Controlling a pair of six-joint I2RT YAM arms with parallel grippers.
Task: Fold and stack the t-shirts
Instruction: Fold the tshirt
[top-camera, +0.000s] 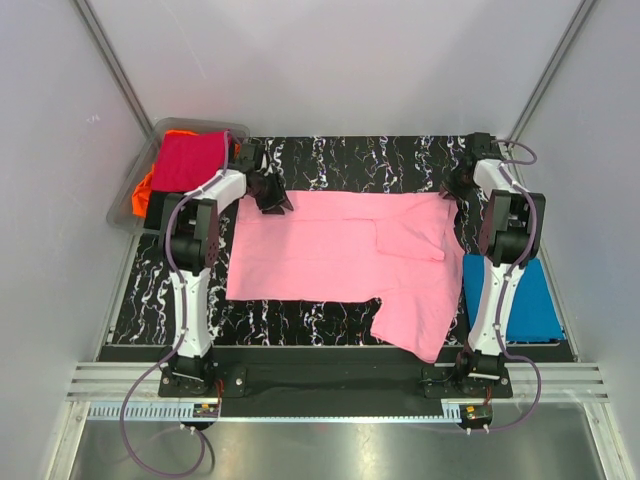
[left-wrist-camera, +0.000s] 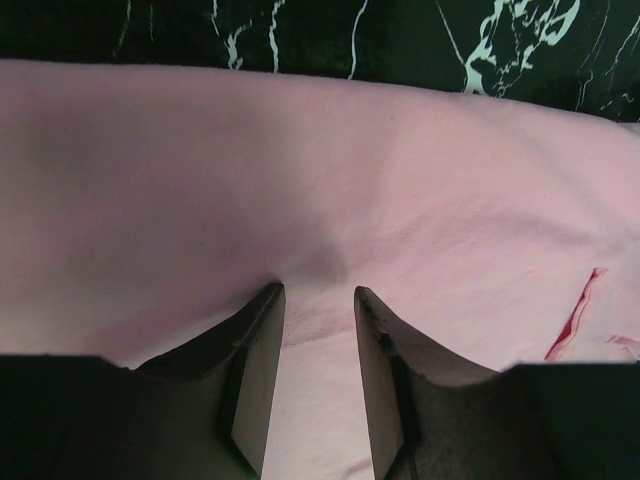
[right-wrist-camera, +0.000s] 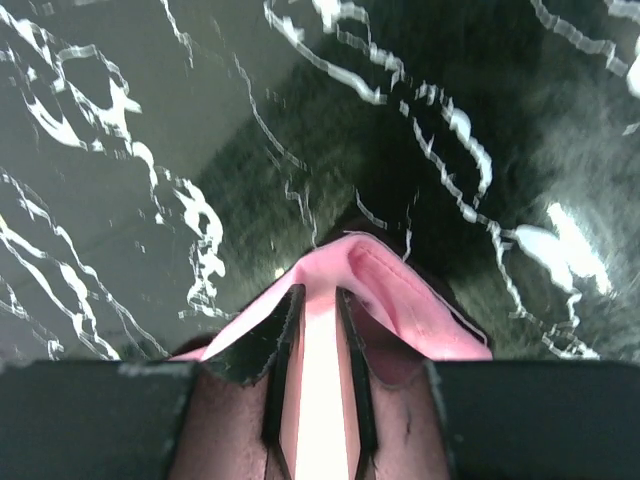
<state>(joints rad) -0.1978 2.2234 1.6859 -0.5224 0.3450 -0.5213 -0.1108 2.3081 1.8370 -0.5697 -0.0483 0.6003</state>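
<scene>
— Where's the pink t-shirt (top-camera: 330, 255)?

— Spread on the black marbled table (top-camera: 340, 155), between the arms. The bright blue t-shirt (top-camera: 530, 300) lies folded just right of it; a crimson shirt (top-camera: 188, 160) sits in the bin (top-camera: 135, 200) to its far left.

— And the claws?

— Left gripper (left-wrist-camera: 318, 300) is part open, its tips on the cloth at the shirt's far left corner; right gripper (right-wrist-camera: 318, 300) is clenched on its far right corner.

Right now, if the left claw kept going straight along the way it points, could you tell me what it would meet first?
The pink t-shirt. The left claw already has its tips down on that cloth, which puckers between them. Beyond the shirt's far edge lies only the black marbled tabletop. How hard it presses into the cloth is unclear.
</scene>
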